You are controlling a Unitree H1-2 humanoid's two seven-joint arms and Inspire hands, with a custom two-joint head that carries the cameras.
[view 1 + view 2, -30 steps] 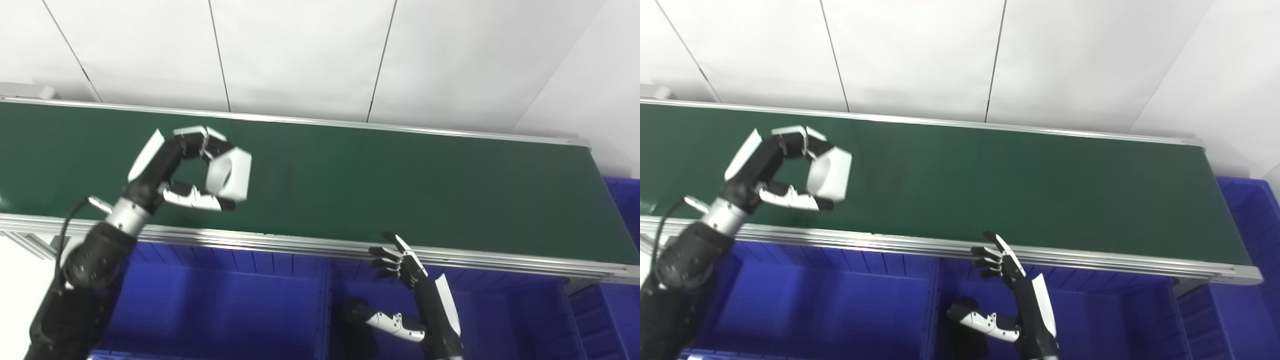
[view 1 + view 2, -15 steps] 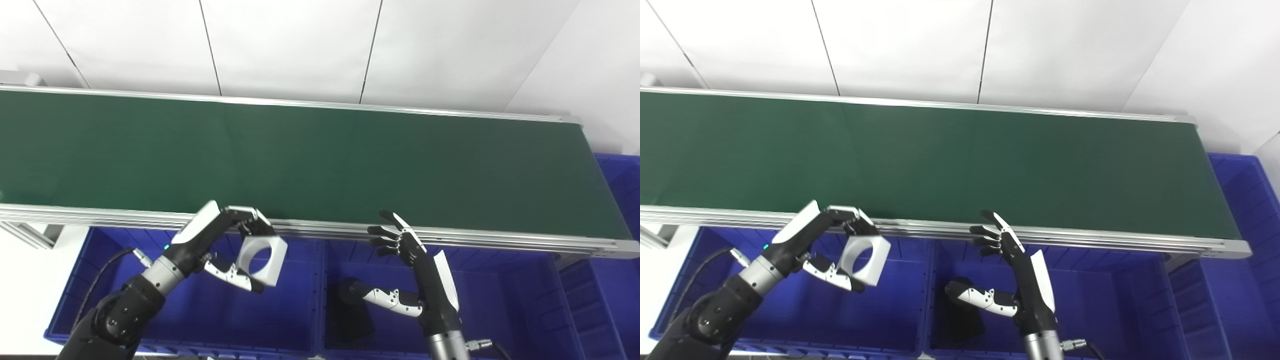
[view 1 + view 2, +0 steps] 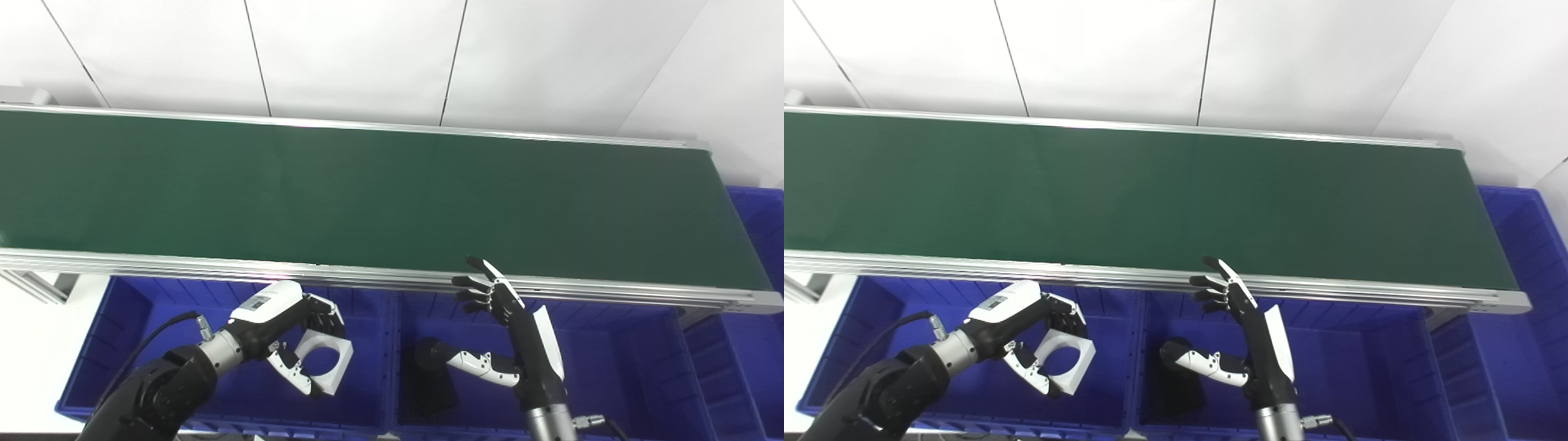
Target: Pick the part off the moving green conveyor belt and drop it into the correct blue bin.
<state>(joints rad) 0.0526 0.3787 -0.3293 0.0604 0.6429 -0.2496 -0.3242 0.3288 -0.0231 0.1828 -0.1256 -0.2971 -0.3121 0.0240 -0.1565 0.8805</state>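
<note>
My left hand [image 3: 278, 334] is shut on a white square part with a round hole [image 3: 324, 362], also seen in the right eye view [image 3: 1062, 362]. It holds the part low inside the left blue bin [image 3: 116, 343], below the belt's near rail. My right hand [image 3: 508, 337] is open and empty, fingers spread, above the middle blue bin [image 3: 618, 380], its fingertips [image 3: 481, 269] near the rail. The green conveyor belt [image 3: 380, 196] carries nothing in view.
A black object [image 3: 432, 383] lies in the middle bin under my right hand. The belt's aluminium rail [image 3: 380, 278] runs across in front of the bins. Another blue bin [image 3: 756, 226] stands past the belt's right end. A white wall is behind.
My left hand carried the white part off the belt, over the near rail and down into the left bin. The camera tilted down early on. My right hand stayed about where it was.
</note>
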